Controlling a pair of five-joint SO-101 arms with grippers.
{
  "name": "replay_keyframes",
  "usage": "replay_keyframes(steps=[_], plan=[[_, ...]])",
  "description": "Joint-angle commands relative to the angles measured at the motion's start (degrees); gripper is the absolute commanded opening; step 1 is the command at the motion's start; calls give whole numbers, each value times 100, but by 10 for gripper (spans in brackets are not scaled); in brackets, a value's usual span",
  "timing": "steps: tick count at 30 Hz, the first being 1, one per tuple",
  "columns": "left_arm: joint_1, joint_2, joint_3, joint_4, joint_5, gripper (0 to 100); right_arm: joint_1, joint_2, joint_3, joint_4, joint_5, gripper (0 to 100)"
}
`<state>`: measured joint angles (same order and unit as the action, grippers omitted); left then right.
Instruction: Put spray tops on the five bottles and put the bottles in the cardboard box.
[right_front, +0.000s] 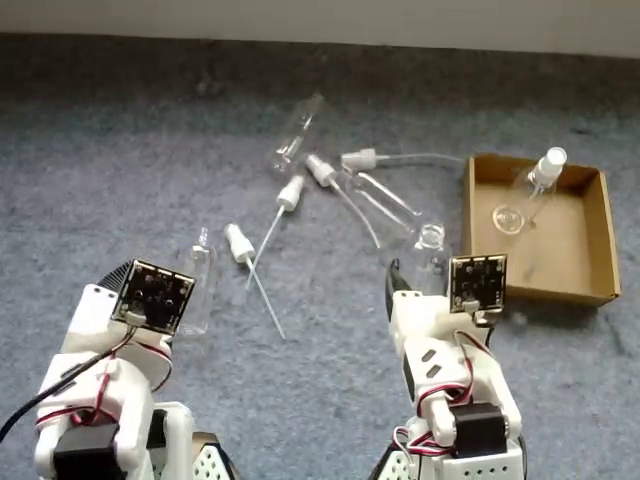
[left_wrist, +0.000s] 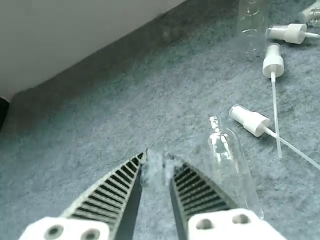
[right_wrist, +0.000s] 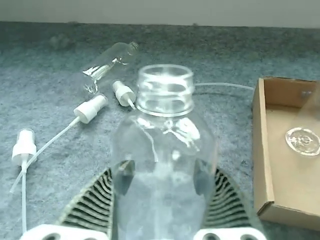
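I have the right gripper clamped around the body of a clear bottle, its open neck pointing away from the wrist, I judge so that a spray top can go straight in. The left gripper holds nothing, its jaws narrowed to a slit, just beside a capless bottle lying on the carpet, with a loose spray top near. The cardboard box to the right holds one bottle with its spray top on; four remain outside.
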<state>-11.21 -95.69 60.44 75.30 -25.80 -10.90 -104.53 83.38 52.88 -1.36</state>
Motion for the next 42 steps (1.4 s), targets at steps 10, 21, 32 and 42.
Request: replay_keyframes(steps=[10, 21, 32, 42], plan=[[-163, 4910, -4418, 1222, -431, 5, 66, -92, 13, -198, 18, 66], [1059, 7688, -6220, 2145, 932, 5, 66, -92, 127, -198, 18, 66], [1974, 9842, -7143, 2391, 3156, 5, 66, -92, 224, -198, 18, 66], [1930, 11626, -8435, 2391, 5556, 20, 66, -92, 224, -198, 18, 66]])
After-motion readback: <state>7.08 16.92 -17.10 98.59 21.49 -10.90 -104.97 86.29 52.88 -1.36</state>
